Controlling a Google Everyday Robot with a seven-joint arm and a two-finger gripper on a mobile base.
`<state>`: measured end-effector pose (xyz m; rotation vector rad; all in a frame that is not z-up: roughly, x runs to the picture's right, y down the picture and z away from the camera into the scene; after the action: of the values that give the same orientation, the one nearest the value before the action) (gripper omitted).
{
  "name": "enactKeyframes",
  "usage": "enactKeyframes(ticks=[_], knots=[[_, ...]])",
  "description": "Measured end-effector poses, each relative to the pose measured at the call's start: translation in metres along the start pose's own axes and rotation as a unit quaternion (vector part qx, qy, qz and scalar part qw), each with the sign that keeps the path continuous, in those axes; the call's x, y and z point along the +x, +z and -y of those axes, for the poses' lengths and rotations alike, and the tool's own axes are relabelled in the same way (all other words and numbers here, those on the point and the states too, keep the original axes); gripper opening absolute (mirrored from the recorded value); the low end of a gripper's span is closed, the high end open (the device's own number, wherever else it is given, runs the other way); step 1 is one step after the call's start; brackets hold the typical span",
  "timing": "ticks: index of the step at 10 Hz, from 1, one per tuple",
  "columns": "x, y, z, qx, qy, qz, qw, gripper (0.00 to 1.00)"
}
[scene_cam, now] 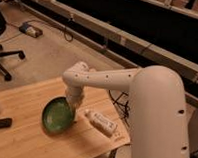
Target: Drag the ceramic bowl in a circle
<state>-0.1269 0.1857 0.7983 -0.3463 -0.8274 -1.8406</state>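
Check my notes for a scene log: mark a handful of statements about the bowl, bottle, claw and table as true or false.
1. The round, glossy green ceramic bowl sits on the light wooden table. True.
2. The white plastic bottle stands upright inside the bowl. False: it lies on its side on the table, to the right of the bowl.
3. The claw is at the bowl's right rim. True.
4. A black office chair stands on the floor at the far left. True.
5. The claw hovers high above the floor, away from the table. False: it is down at the bowl.
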Motion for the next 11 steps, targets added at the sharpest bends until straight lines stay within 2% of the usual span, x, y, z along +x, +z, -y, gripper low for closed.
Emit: enactKeyframes(ticks=[2,4,5,6,8,10,11], knots=[[-0.023,0.007,0.027,0.004,-0.018,0.002,0.9998,0.00],[-0.043,0.016,0.065,0.010,-0.059,0.011,0.9981,0.00],[-0.043,0.020,0.084,0.014,-0.085,0.015,0.9962,0.00],[-0.039,0.023,0.100,0.014,-0.107,0.019,0.9940,0.00],[-0.012,0.024,0.135,0.022,-0.147,0.018,0.9887,0.00],[0.023,0.014,0.148,0.031,-0.169,0.005,0.9852,0.00],[0.035,0.010,0.146,0.033,-0.172,0.001,0.9845,0.00]])
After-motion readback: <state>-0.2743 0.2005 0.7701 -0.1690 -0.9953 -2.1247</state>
